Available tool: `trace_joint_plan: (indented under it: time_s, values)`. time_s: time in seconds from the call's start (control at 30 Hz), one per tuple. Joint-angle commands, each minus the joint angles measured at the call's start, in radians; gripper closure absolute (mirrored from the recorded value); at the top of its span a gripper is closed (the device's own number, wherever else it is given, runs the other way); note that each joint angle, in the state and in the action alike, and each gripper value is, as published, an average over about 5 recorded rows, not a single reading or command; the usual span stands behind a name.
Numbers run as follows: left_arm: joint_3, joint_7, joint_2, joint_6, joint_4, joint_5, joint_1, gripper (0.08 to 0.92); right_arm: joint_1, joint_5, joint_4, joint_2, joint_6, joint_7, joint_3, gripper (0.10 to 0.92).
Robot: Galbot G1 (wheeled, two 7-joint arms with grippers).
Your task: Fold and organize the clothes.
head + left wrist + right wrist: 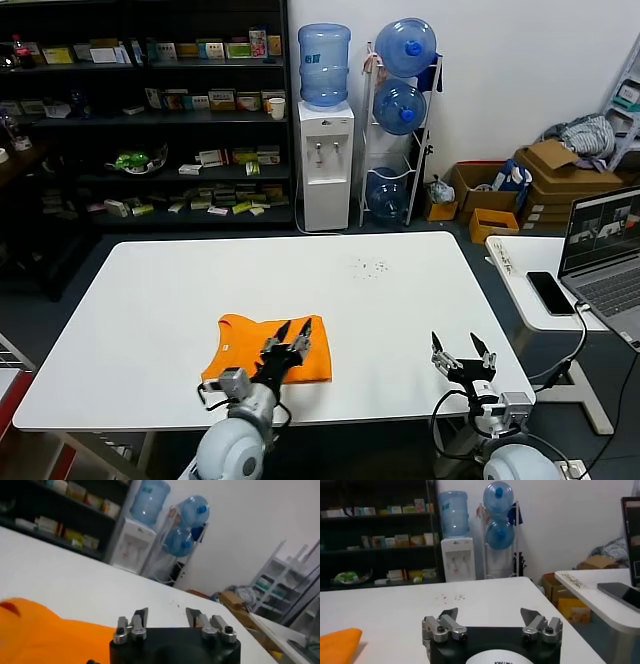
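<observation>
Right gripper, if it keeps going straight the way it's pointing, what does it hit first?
Probably nothing nearby: the right gripper, jaws open, points across bare white table; the orange T-shirt lies off to its left.

A big white table (400,300) is set in the middle. Dark shelves (140,110) are placed along the back. A white water cooler (326,160) is stood against the white wall (520,60).

Folded orange shirt (268,358) lies on white table (300,290), near front edge, left of centre. Left gripper (292,337) over shirt, jaws apart, nothing held. Right gripper (462,354) near front right, open, well apart from shirt.
</observation>
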Motion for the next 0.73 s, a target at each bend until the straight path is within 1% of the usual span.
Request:
trace_joint_plan:
  time_s: [0.03, 0.1, 0.17, 0.23, 0.3, 0.4, 0.53, 0.73]
  values:
    - [-0.491, 0.379, 0.073, -0.432, 0.034, 0.285, 0.429, 0.388, -0.062, -0.037, -0.023, 0.001, 0.16, -0.137, 0.066, 0.203]
    - [-0.556, 0.424, 0.051, -0.518, 0.069, 0.313, 0.477, 0.328, -0.083, -0.039, -0.031, 0.003, 0.197, -0.163, 0.091, 0.203]
    - [-0.59, 0.452, 0.023, -0.573, 0.091, 0.333, 0.499, 0.276, -0.095, -0.04, -0.038, 0.005, 0.226, -0.18, 0.107, 0.203]
    - [-0.605, 0.475, -0.009, -0.612, 0.104, 0.347, 0.505, 0.223, -0.104, -0.041, -0.039, 0.01, 0.249, -0.193, 0.118, 0.203]
    - [-0.606, 0.49, -0.039, -0.625, 0.107, 0.35, 0.5, 0.192, -0.112, -0.042, -0.034, 0.018, 0.269, -0.207, 0.124, 0.203]
    - [-0.592, 0.503, -0.072, -0.627, 0.107, 0.352, 0.477, 0.179, -0.125, -0.047, -0.025, 0.027, 0.284, -0.218, 0.122, 0.203]
    - [-0.573, 0.513, -0.099, -0.625, 0.102, 0.347, 0.446, 0.177, -0.135, -0.048, -0.01, 0.031, 0.287, -0.222, 0.11, 0.203]
    - [-0.561, 0.529, -0.103, -0.62, 0.098, 0.321, 0.429, 0.177, -0.132, -0.044, 0.001, 0.029, 0.286, -0.226, 0.105, 0.203]
